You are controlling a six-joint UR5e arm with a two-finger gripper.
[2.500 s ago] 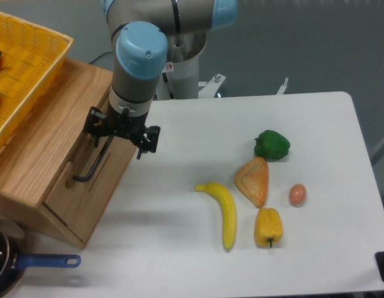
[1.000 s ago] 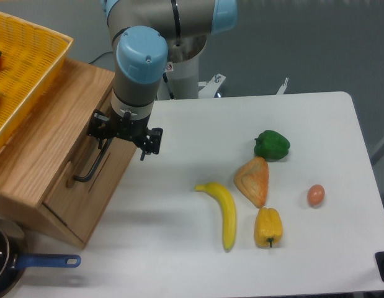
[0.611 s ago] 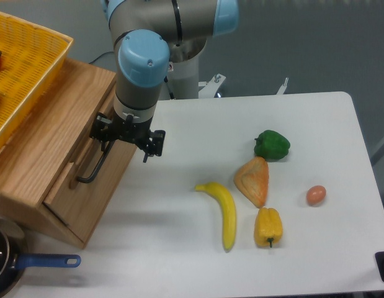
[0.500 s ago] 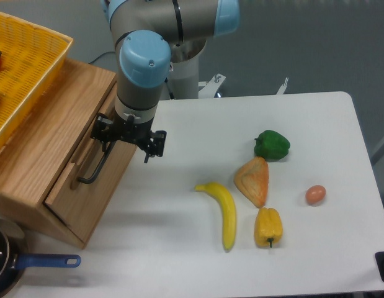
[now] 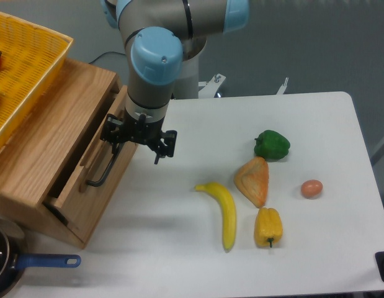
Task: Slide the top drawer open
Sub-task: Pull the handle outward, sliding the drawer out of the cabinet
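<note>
Your gripper (image 5: 137, 133) sits at the upper end of the black bar handle (image 5: 107, 167), apparently hooked on it w/ the jaws open, w/ the top drawer (image 5: 95, 164) partly out at frame left, so pull toward lower right, perpendicular to the bar.

A banana (image 5: 224, 210), two peppers (image 5: 272, 144), an egg (image 5: 311, 188) and a yellow basket (image 5: 24, 68).
</note>
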